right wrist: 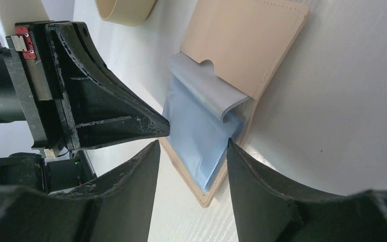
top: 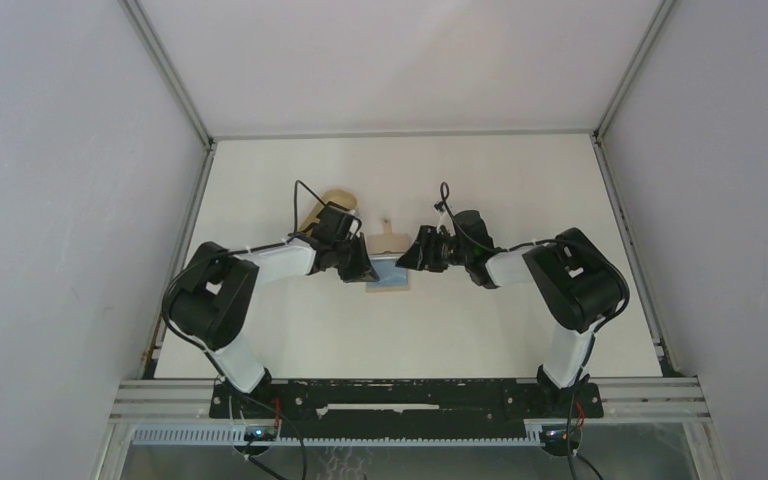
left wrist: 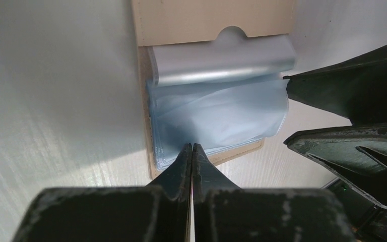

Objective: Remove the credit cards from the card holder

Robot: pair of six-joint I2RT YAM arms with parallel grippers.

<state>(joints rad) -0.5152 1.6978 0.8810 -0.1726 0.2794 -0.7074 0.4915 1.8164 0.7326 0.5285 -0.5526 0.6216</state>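
A pale table [top: 480, 330] is lying bare on the near side of two grippers facing each other at its middle. The right gripper [right wrist: 192, 145] is holding its jaws apart, while the left gripper [left wrist: 192, 147] is pressing its fingers together. Between them, the tan card holder [top: 387, 243] is lying flat, with its long axis running away from the arms and its snap tab pointing far. Light blue credit cards [left wrist: 216, 116] are sticking out at its near end, touching the left tips.

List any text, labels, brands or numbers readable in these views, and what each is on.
No text can be read in any view.
On the card holder: plain tan, no brand or stamp visible.
On the cards: plain light blue, no digits or logo visible.
On the red plate of the left gripper: too small to tell whether it carries any marking.
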